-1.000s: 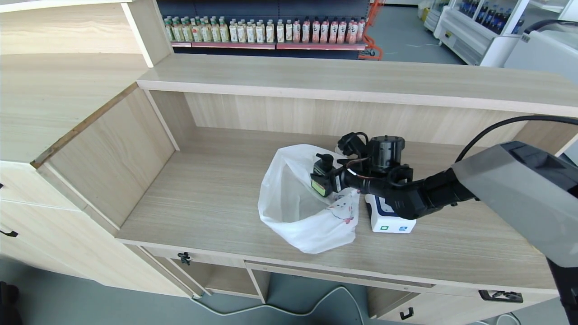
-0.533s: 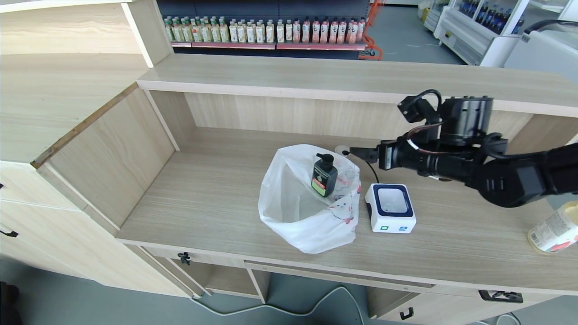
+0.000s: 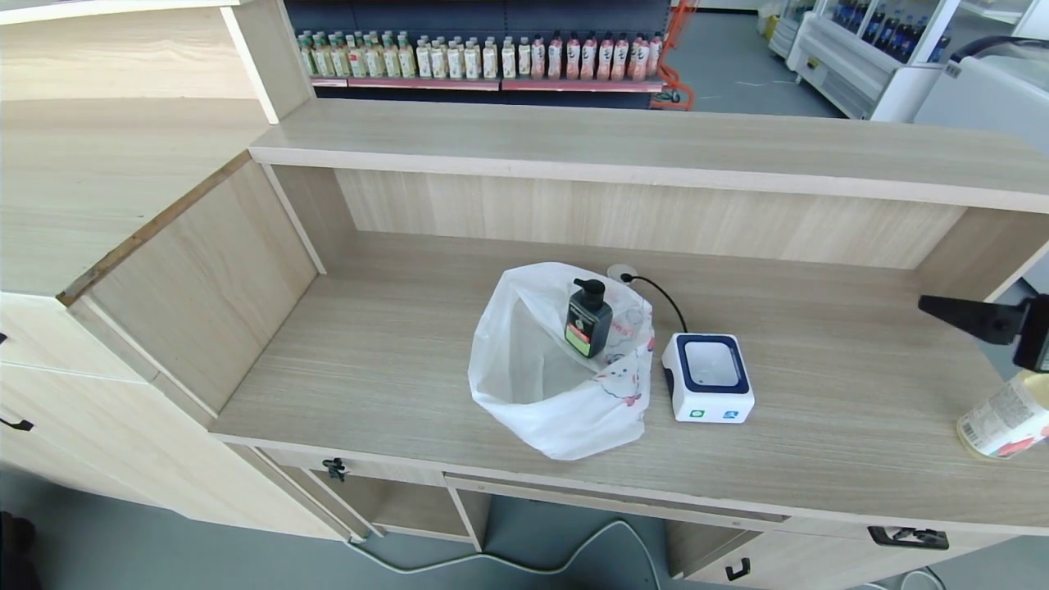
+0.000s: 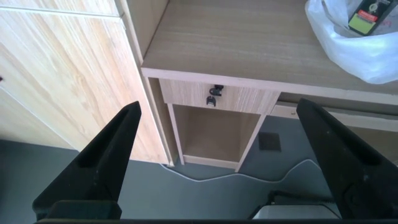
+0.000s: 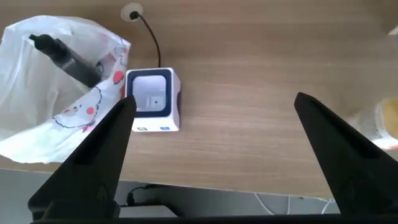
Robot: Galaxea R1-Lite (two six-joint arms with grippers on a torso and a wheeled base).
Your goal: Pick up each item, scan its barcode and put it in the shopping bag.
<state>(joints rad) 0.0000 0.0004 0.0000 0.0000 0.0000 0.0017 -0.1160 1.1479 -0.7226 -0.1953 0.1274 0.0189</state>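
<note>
The right gripper (image 5: 214,99) has dropped the pump bottle (image 3: 588,319) in the bag (image 3: 557,393) and pulled back to 3 o'clock, jaws wide open and empty. The left gripper (image 4: 219,104) is open too. One item is packed and one container (image 3: 1004,414) waits at the counter's 4 o'clock; there is one bag, with one scanner (image 3: 707,377) at its 3 o'clock.

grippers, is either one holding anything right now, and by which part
Nothing is held. The left gripper and the right gripper both stand open and empty; the pump bottle sits in the shopping bag, untouched.
</note>
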